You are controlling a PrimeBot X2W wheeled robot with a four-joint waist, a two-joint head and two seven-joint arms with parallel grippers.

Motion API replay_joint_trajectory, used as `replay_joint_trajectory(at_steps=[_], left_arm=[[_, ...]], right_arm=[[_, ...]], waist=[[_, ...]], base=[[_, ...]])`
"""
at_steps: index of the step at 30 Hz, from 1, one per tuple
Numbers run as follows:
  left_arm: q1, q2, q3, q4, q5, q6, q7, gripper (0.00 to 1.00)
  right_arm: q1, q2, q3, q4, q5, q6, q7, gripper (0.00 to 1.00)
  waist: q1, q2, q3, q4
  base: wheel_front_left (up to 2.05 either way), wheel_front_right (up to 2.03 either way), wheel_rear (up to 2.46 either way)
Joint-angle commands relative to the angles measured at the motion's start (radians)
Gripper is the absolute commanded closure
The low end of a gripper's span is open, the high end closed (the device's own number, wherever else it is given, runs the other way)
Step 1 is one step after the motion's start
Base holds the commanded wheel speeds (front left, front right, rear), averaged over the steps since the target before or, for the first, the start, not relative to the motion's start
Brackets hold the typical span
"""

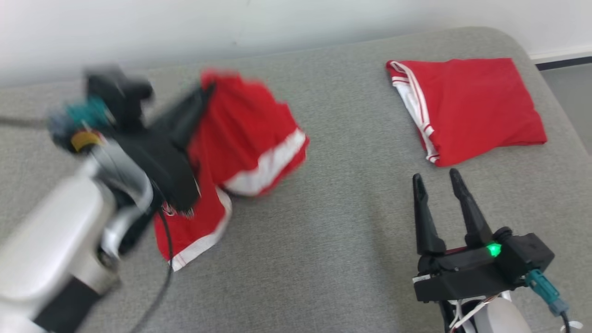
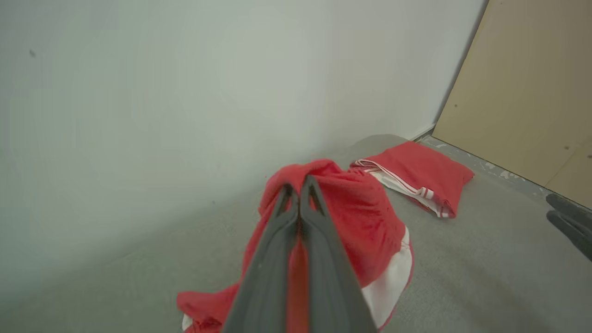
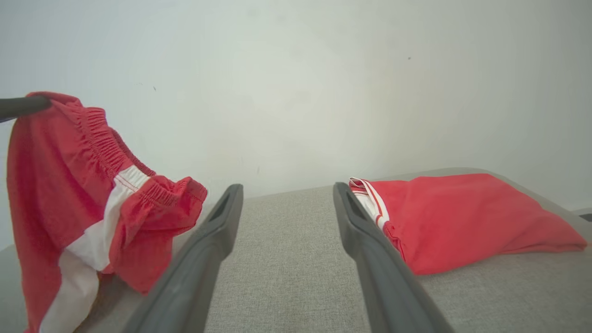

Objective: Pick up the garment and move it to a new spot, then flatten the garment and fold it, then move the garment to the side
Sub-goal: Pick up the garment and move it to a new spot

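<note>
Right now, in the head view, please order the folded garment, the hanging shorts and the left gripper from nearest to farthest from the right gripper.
1. Folded garment: just ahead of the right gripper.
2. Shorts: to the left, lifted.
3. Left gripper: farther left, shut on the shorts.

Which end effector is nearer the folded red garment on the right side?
Right. The right end effector sits in front of the folded garment, not touching; the left end effector is farther left, gripping the hanging shorts.
</note>
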Motion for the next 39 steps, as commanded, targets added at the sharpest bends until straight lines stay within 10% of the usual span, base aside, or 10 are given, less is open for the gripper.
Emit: replay_joint_trajectory(at_steps=[1,7,9,21,39], left_arm=[[0.076,-0.033,-0.019,0.024,-0.013,0.004,-0.034,1.0],[0.175,-0.084,-0.055,0.156,-0.016,0.001,-0.104,1.0],[0.2,-0.11,-0.076,0.222,-0.019,-0.011,-0.116,0.0],[0.236,-0.113,-0.017,0.283,0.035,0.003,-0.381,0.0],[0.652,0.087,0.175,0.05,0.146,0.246,-0.461,0.0]], right_arm=[[-0.002,0.001,0.011,0.015,0.006,0.0,-0.001,0.0],[-0.02,0.001,0.043,0.047,0.019,0.0,-0.001,0.0],[-0.024,0.0,0.05,0.054,0.022,0.0,-0.001,0.0],[0.007,0.001,0.015,0.058,-0.019,0.0,-0.001,0.0],[0.118,0.0,-0.071,0.057,-0.093,0.0,-0.001,0.0]], waist=[[0.0,0.0,-0.017,-0.024],[0.0,0.0,-0.03,-0.052],[0.0,0.0,-0.038,-0.055],[0.0,0.0,-0.122,0.024],[0.0,0.0,-0.233,0.116]], base=[[0.0,0.0,0.0],[0.0,0.0,0.0],[0.0,0.0,0.0],[0.0,0.0,0.0],[0.0,0.0,0.0]])
